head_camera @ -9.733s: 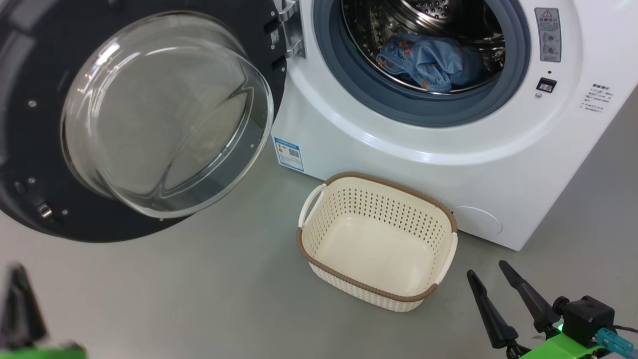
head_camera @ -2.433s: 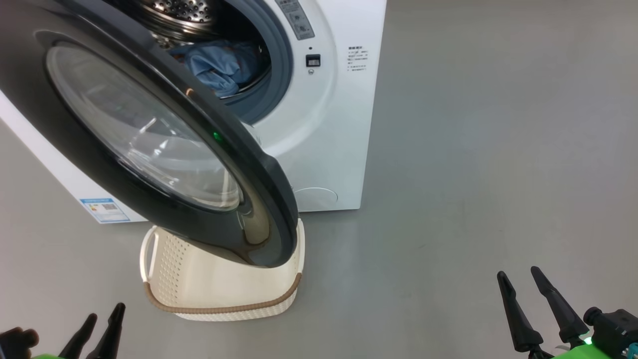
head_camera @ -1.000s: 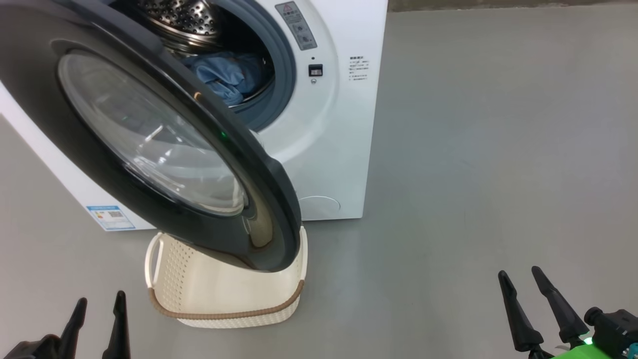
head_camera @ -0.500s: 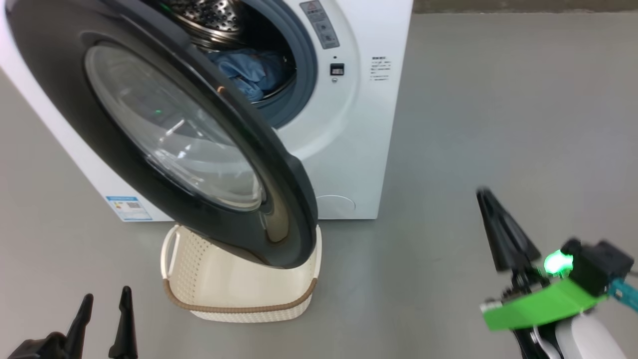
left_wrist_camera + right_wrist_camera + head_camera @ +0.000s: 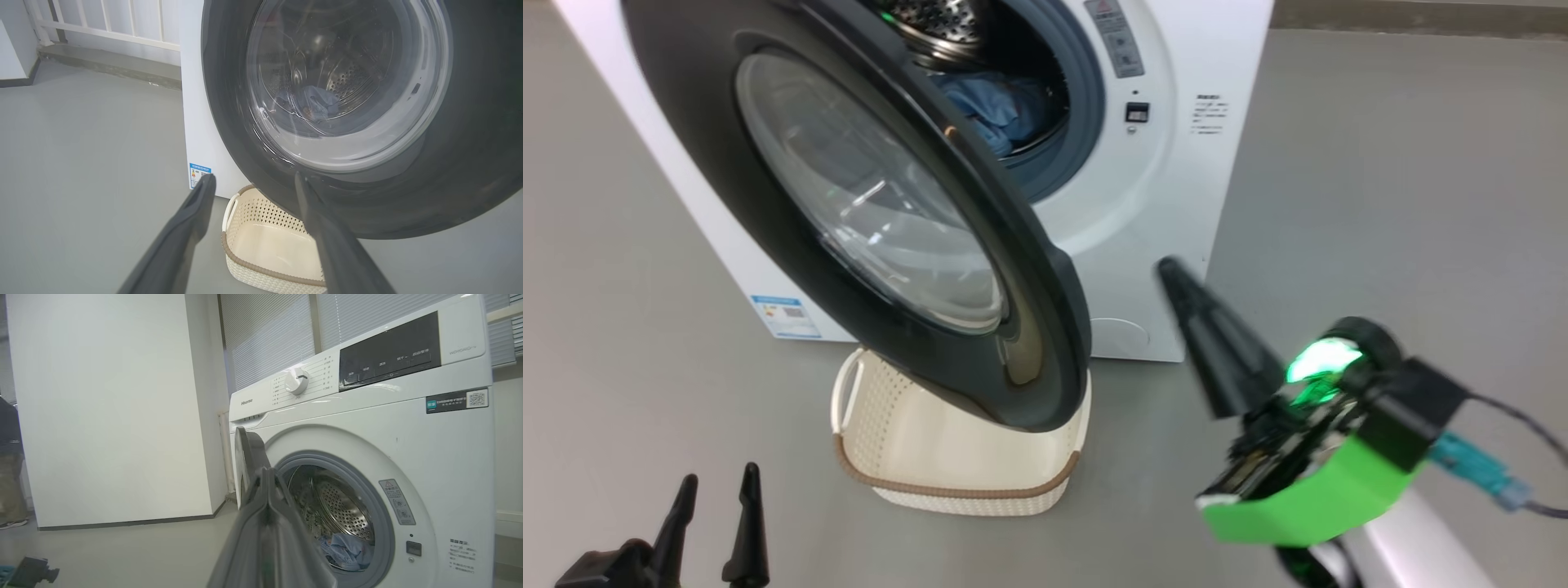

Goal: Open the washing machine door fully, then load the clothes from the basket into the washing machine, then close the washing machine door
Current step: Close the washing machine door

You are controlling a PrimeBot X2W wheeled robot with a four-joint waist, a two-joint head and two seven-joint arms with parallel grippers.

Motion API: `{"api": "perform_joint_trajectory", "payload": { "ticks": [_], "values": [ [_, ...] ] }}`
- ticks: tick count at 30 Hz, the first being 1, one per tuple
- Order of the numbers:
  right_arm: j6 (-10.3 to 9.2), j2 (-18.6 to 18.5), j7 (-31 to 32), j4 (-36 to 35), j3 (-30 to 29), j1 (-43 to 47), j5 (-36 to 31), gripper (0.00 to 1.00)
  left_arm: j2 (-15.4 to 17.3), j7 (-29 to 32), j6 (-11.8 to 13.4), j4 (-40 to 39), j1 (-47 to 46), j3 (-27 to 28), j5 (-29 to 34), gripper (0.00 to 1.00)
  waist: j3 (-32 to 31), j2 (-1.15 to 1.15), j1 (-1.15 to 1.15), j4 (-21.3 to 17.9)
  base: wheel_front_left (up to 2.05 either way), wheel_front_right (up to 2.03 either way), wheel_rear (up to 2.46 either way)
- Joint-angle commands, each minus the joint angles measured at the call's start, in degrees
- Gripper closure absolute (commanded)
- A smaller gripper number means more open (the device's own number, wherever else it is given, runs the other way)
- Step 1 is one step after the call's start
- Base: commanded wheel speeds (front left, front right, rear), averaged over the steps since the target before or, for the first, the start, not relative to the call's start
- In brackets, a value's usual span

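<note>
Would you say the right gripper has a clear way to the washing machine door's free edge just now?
Probably yes: the right gripper, shut, hangs beside the half-open washing machine door with nothing between them; the basket sits lower, beneath it.

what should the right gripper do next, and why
Probably press the right gripper, fingers together, against the washing machine door to swing it shut: the clothes lie in the drum, the basket looks empty, and the door stands ajar.
</note>
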Motion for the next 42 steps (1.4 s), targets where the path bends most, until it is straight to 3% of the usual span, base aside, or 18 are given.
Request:
{"api": "perform_joint_trajectory", "payload": {
  "ticks": [1, 9, 20, 33, 42],
  "values": [
    [0.17, 0.6, -0.3, -1.3, 1.9, -1.6, 1.4, 1.00, 0.8, -0.4, -0.1, -1.6, -2.4, 1.8, 0.6, 0.00, 0.4, 0.00, 0.00, 0.8, 0.00, 0.00, 0.00],
    [0.17, -0.1, -0.3, 5.3, 11.2, -2.7, 3.2, 1.00, 0.0, -0.4, -0.1, -1.7, -3.2, 1.4, 0.6, 0.00, 2.2, 0.00, 0.00, 2.8, 0.00, 0.00, 0.00],
    [0.17, -1.2, -0.3, 16.3, 15.8, -5.6, 6.5, 1.00, -1.0, -0.4, -0.1, -1.5, -5.4, 0.3, 0.3, 0.00, 5.5, 0.00, 0.00, 4.9, 0.00, 0.00, 0.00],
    [0.17, 0.1, -0.3, 22.8, 13.5, -9.6, 6.4, 1.00, -1.6, -0.4, -0.1, -1.4, -7.2, -0.9, 0.1, 0.00, 8.1, 0.00, 0.00, 6.3, 0.00, 0.00, 0.00],
    [0.17, -0.3, -0.3, 23.8, 7.5, -12.2, 5.5, 1.00, -2.0, -0.4, -0.1, -2.5, -8.5, -1.3, 0.3, 0.00, 10.2, 0.00, 0.00, 7.1, 0.00, 0.00, 0.00]
  ]
}}
